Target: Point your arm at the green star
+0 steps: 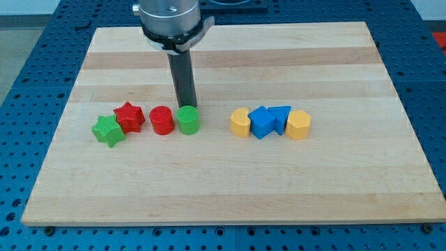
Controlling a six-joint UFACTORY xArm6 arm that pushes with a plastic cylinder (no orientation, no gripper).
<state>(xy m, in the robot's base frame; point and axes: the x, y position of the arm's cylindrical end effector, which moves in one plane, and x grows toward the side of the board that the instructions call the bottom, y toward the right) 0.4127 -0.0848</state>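
Note:
The green star (108,130) lies on the wooden board (230,181) at the view's left, touching a red star (129,116) just up and right of it. A red round block (162,120) and a green round block (188,120) continue the row to the right. My tip (187,106) stands right behind the green round block, at its top edge, well to the right of the green star.
A second row lies right of centre: a yellow block (240,122), a blue block (261,123), a blue triangular block (280,116) and a yellow block (298,125), all touching. The arm's grey body (171,21) hangs over the board's top edge.

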